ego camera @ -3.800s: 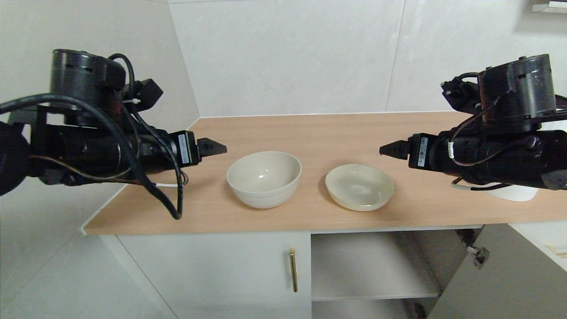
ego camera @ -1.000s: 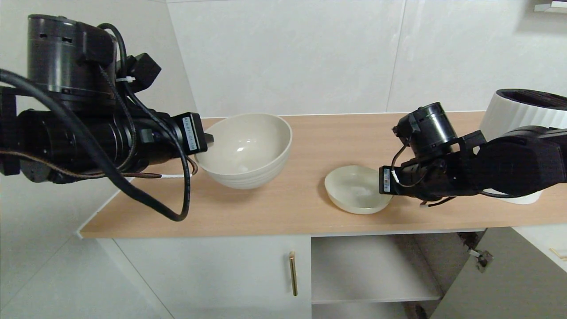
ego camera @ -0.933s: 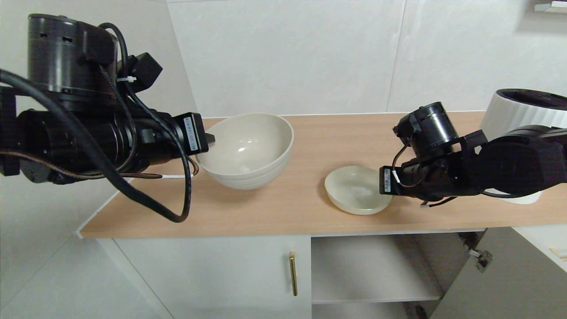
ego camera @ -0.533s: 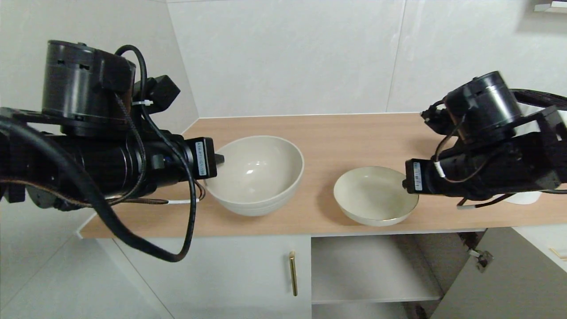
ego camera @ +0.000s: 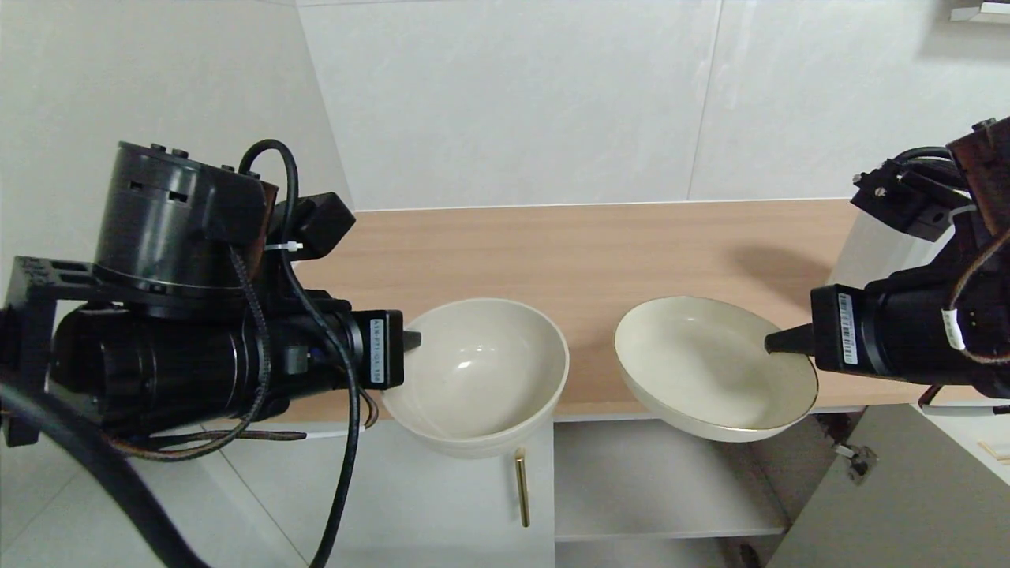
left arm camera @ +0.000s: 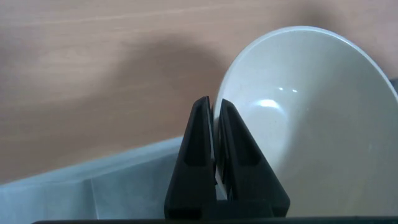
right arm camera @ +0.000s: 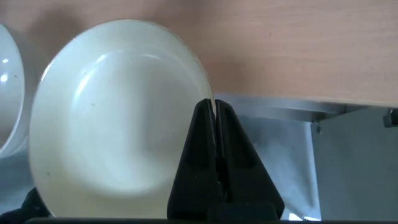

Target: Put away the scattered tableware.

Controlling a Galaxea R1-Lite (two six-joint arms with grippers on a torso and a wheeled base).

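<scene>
Both dishes, which sat on the table (ego camera: 600,244) 3.8 s ago, now hang in the air past its front edge, drawn back toward the robot and lower in the head view than 0.5 s ago.

The left gripper (ego camera: 412,341) is clamped on the left rim of the deep bowl (ego camera: 481,379), with 1 finger inside the wall and 1 outside, as the left wrist view shows. The bowl sits upright, in front of the closed cabinet door with the brass handle (ego camera: 521,483).

The right gripper (ego camera: 772,343) pinches the rim of the shallow plate (ego camera: 710,371) in the same way. The plate tips slightly, and it overhangs the open cabinet compartment, above the shelf (ego camera: 655,473).

The step in hand looks like the carry from table to cabinet, with both pickups done and neither dish stowed yet. The next move probably calls for bringing the plate down and forward into the open compartment, keeping it level enough to clear the table edge and the open door (ego camera: 868,489) on the right. The bowl would need to shift sideways toward that opening, since the door below it is shut, and the 2 dishes are close enough to knock together.
</scene>
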